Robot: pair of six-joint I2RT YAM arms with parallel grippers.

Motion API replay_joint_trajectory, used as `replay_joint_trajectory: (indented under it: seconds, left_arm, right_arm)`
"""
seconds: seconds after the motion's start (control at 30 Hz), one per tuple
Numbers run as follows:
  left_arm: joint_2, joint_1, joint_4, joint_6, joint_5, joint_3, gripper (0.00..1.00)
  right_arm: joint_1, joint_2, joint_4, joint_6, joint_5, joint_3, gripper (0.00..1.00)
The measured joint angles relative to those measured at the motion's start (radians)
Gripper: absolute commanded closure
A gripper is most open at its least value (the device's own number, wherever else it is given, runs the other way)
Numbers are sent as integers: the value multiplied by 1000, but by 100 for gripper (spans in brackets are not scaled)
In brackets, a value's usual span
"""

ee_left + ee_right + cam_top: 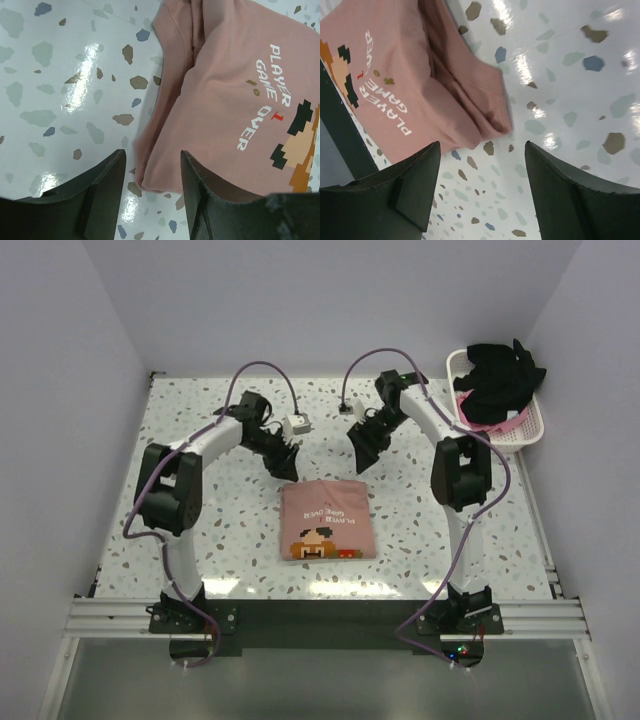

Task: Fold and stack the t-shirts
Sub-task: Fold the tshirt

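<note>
A dusty salmon-pink t-shirt [327,522] lies folded in a rectangle at the table's middle, its pixel-art print and "PLAYER 1 GAME OVER" text facing up. It also shows in the left wrist view [235,100] and the right wrist view [405,85]. My left gripper [284,466] is open and empty, just above the shirt's far left corner [152,165]. My right gripper [362,456] is open and empty, above the bare table just beyond the shirt's far right corner [482,147]. A black t-shirt [505,380] lies bunched over a brighter pink one [505,426] in the basket.
A white plastic lattice basket [527,433] stands at the far right edge of the speckled table [200,420]. A dark strip [330,618] and the arm bases run along the near edge. Grey walls close in the table on three sides.
</note>
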Motion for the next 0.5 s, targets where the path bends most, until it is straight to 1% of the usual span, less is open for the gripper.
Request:
replay_joint_trajectory:
  seconds: [0.07,0.17,0.33,0.5]
  left_arm:
    - [55,2,-14,-29,12,29,47]
    - [97,2,-28,-62,13,46,47]
    - [132,2,-48,-88,4,74,47]
    - [148,3,-72,-88,-13,82,47]
  right_arm:
    - [8,2,-18,-24,3,-39,31]
    - [15,4,-24,-48,4,-72,33]
    - [19,4,-20,-85,5,-123,37]
    - [19,8,-14,-106,5,-133,41]
